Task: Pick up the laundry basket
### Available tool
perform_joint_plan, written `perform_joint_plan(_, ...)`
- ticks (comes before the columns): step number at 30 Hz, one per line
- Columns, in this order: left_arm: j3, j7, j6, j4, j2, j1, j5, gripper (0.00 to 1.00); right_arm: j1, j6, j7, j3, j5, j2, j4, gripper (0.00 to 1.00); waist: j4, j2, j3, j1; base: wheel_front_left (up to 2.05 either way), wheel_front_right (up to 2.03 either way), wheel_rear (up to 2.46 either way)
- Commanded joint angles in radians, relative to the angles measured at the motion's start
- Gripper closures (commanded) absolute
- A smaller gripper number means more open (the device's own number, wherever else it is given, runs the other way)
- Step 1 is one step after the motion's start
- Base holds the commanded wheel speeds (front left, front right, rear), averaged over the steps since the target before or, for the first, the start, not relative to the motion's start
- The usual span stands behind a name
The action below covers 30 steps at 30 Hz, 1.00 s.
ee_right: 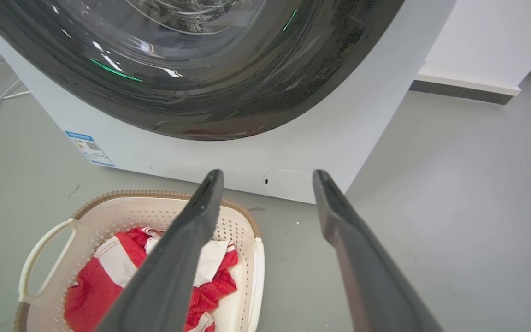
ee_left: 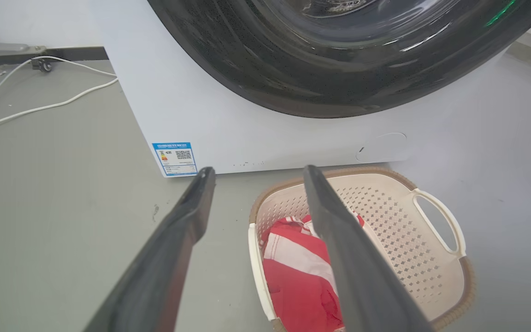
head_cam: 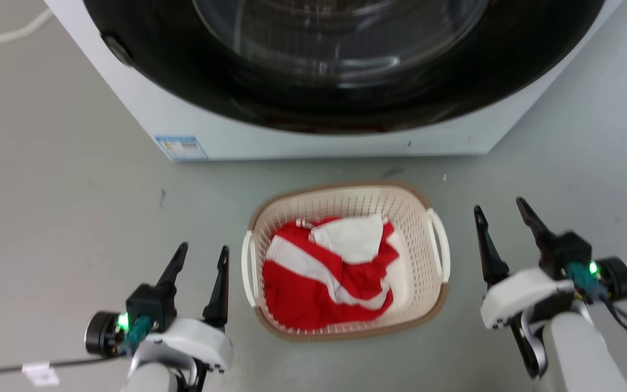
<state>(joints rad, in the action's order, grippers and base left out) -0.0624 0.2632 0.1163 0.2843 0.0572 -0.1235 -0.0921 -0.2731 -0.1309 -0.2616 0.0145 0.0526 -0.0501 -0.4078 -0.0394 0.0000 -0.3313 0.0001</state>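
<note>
L gripper [head_cam: 203, 249] at lower left of head view: fingers spread apart, nothing held, just beside the basket's left handle [head_cam: 247, 267], not touching. R gripper [head_cam: 498, 206] at lower right: fingers likewise spread and empty, near the right handle [head_cam: 440, 245] with a gap between. Basket [head_cam: 400, 209] stands upright on grey floor [head_cam: 74, 190] between the two grippers, directly in front of the washer, close to its base; contact cannot be told. Inside: crumpled red-and-white garment [head_cam: 313, 294] covering most of the bottom. Washer [head_cam: 313, 139] behind: white cabinet, large dark round door [head_cam: 346, 103] w/ glass centre. Blue-edged label [head_cam: 181, 147] at front panel's lower left corner; left wrist view shows QR code and coloured bars, text too small to read. Round flap [ee_right: 287, 184] at panel's lower right. White cable [head_cam: 3, 35] on floor, far left.
</note>
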Motion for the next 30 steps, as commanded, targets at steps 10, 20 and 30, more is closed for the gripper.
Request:
perform_joint_plan(10, -0.06, 0.002, 0.014, 0.324, 0.074, -0.282, -0.019, 0.0, -0.26, 0.0, 0.135, 0.0, 0.022, 0.0, -0.219, 0.0, -0.017, 0.0, -0.284, -0.0001, 0.0, 0.0, 0.0)
perform_joint_plan(20, -0.227, 0.002, 0.014, 0.615, 0.11, -0.524, -0.132, 0.0, -0.436, 0.0, 0.226, -0.006, -0.043, 0.0, -0.416, 0.0, 0.0, 0.0, -0.396, -0.0001, 0.0, 0.0, 0.0)
perform_joint_plan(30, -0.43, -0.053, 0.014, 0.763, 0.111, -0.67, -0.283, 0.0, -0.552, 0.0, 0.283, -0.014, -0.03, 0.0, -0.576, 0.0, 0.025, 0.0, -0.46, -0.0001, 0.0, 0.0, 0.0)
